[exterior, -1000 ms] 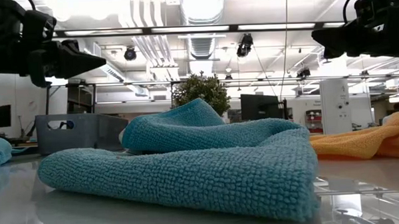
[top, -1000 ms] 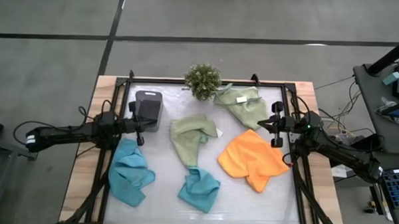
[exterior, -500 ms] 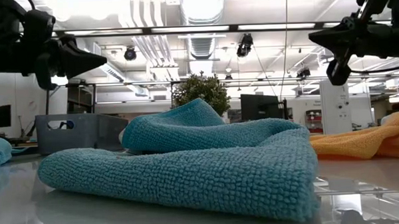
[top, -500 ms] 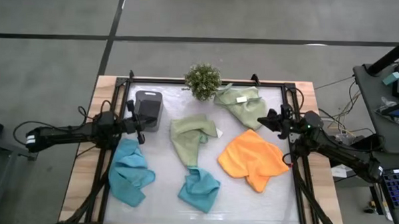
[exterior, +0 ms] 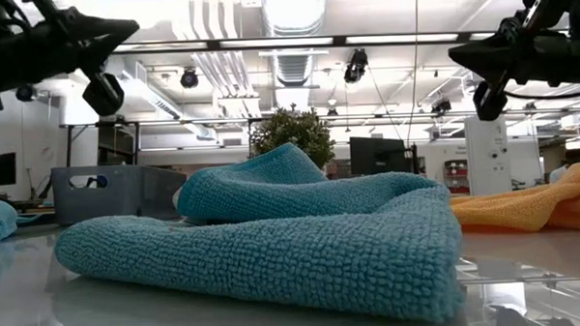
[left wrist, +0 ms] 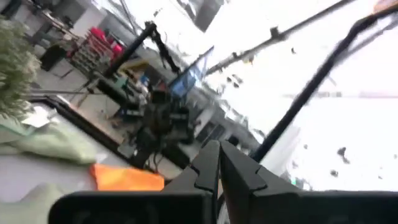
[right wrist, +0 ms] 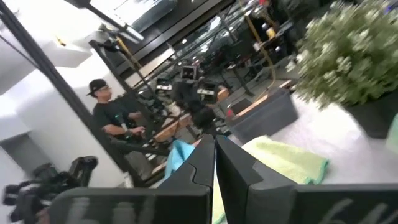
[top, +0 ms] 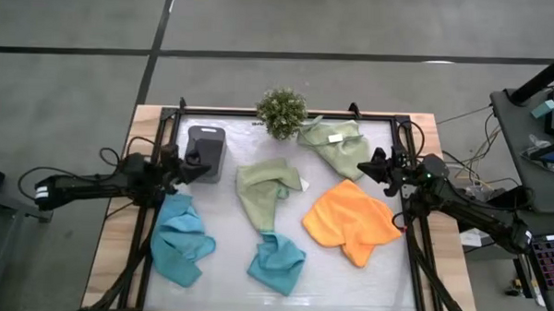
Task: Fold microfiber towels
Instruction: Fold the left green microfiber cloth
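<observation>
Even overhead light leaves soft shadows, ceiling lights [exterior: 286, 6] glare at the low view's top centre, and the left wrist view is motion-blurred

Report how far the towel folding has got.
Done: nothing. All five soft microfiber towels lie crumpled: two teal-blue, a sage-green one mid-table, a tagged sage-green one and a bright orange one. In hand: nothing. The left tool is shut and empty beside the dark grey rectangular tray; the right tool is shut and empty above the orange towel. Left: every fold.
</observation>
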